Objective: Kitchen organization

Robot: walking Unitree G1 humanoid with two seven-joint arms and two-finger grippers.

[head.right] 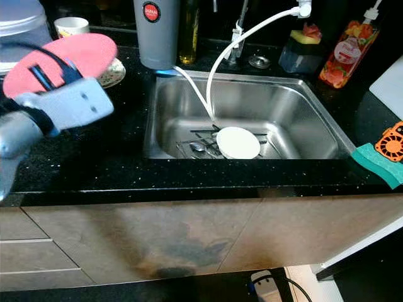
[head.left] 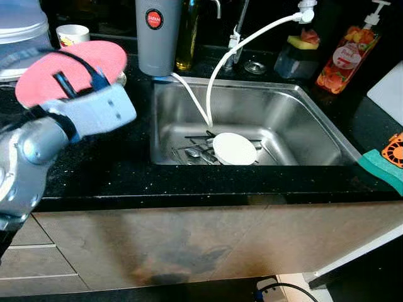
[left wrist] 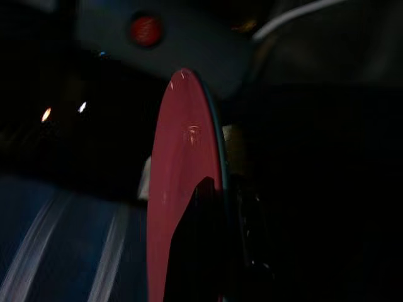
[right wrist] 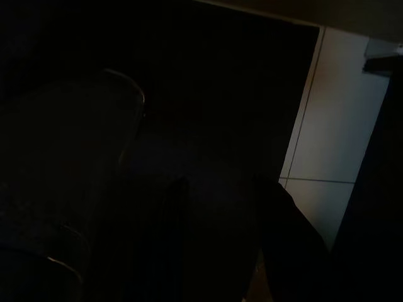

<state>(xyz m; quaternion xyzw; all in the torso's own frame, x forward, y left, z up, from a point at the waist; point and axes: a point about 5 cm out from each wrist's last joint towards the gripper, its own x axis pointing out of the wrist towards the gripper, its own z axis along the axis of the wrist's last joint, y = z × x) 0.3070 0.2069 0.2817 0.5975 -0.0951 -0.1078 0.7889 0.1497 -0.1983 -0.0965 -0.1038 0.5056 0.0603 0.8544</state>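
Item: round pink plastic plate (head.left: 66,68), pinched at its rim by your left gripper (head.left: 79,80), held above the black counter (head.left: 126,157) left of the steel sink (head.left: 283,119), clear for carrying. Right gripper's fingers: cannot tell.

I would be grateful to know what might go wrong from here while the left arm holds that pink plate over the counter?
1. The left gripper pinches the pink plate only at its edge, so it could slip and drop onto the black counter.
2. Swinging it may clip the grey flask or the patterned dish beside it.
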